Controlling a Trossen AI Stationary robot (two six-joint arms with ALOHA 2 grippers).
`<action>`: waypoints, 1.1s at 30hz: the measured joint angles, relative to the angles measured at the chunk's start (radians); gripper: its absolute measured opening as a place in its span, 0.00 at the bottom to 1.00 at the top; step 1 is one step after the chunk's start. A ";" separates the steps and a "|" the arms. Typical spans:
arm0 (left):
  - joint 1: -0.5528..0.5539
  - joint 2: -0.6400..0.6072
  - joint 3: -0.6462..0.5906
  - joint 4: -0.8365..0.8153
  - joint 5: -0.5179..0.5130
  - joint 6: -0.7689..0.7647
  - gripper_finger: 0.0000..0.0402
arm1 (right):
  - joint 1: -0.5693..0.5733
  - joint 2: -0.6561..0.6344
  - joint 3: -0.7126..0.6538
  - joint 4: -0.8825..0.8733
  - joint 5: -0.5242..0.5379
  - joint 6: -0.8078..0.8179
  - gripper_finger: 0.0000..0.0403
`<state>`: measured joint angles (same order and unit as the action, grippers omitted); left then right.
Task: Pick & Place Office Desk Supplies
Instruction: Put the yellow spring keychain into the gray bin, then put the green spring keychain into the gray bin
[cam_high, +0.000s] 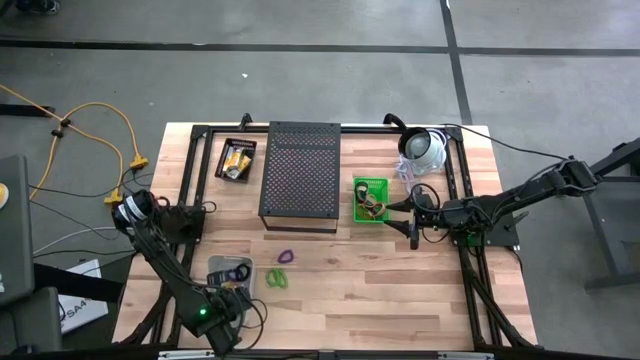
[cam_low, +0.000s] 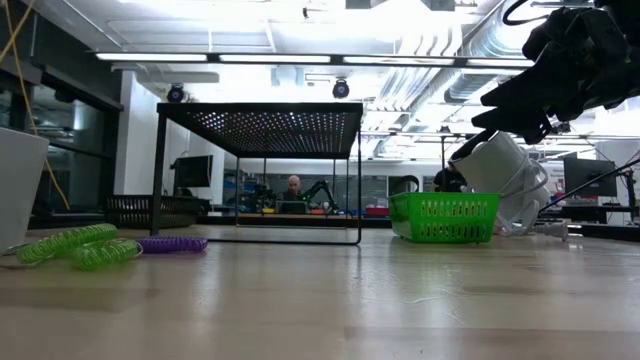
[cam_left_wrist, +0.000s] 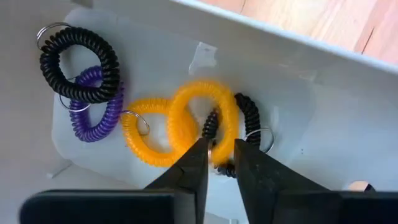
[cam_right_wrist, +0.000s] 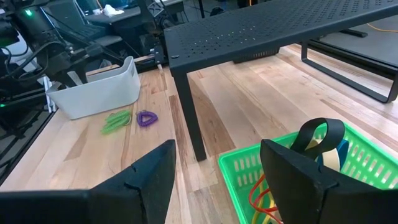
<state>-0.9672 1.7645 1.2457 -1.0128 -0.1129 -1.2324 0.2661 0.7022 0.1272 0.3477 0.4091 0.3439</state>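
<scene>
In the left wrist view a white bin (cam_left_wrist: 323, 118) holds several coiled loops: a black one (cam_left_wrist: 78, 65), a purple one (cam_left_wrist: 93, 118), two orange ones (cam_left_wrist: 146, 140) and another black one (cam_left_wrist: 249, 118). My left gripper (cam_left_wrist: 221, 148) points down into the bin, slightly open, with a strand of the nearer orange loop (cam_left_wrist: 186, 106) between its fingertips. That loop is above the bin's floor. Two green loops (cam_high: 277, 278) and a purple loop (cam_high: 286, 257) lie on the table beside the bin (cam_high: 215, 262). My right gripper (cam_right_wrist: 217, 149) hovers open at the green basket (cam_right_wrist: 348, 180). My left gripper comes from above, and its two fingers (cam_left_wrist: 196, 162) stand on either side of the orange loop's strand (cam_left_wrist: 222, 134), across it. Whether they touch it I cannot tell. The loop is above the bin's floor, partly over the black loop.
A black mesh riser (cam_high: 300, 175) stands at the middle far side. A black tray with yellow packets (cam_high: 238, 158) is to its left. The green basket (cam_high: 370, 198) and a white dome device (cam_high: 425, 150) with a cable are to its right. Bare wood lies along the near edge.
</scene>
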 joint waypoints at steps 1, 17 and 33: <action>0.000 0.000 0.000 0.000 -0.005 0.005 0.19 | 0.000 0.000 0.000 0.000 0.000 0.000 0.55; 0.083 -0.126 0.000 -0.001 -0.023 0.004 0.21 | 0.000 0.000 0.000 0.000 0.000 0.000 0.55; 0.182 -0.230 0.000 0.000 -0.009 0.075 0.21 | 0.000 0.000 0.000 0.000 0.000 0.000 0.55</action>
<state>-0.7856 1.5345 1.2461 -1.0126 -0.1215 -1.1571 0.2663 0.7025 0.1272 0.3477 0.4089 0.3439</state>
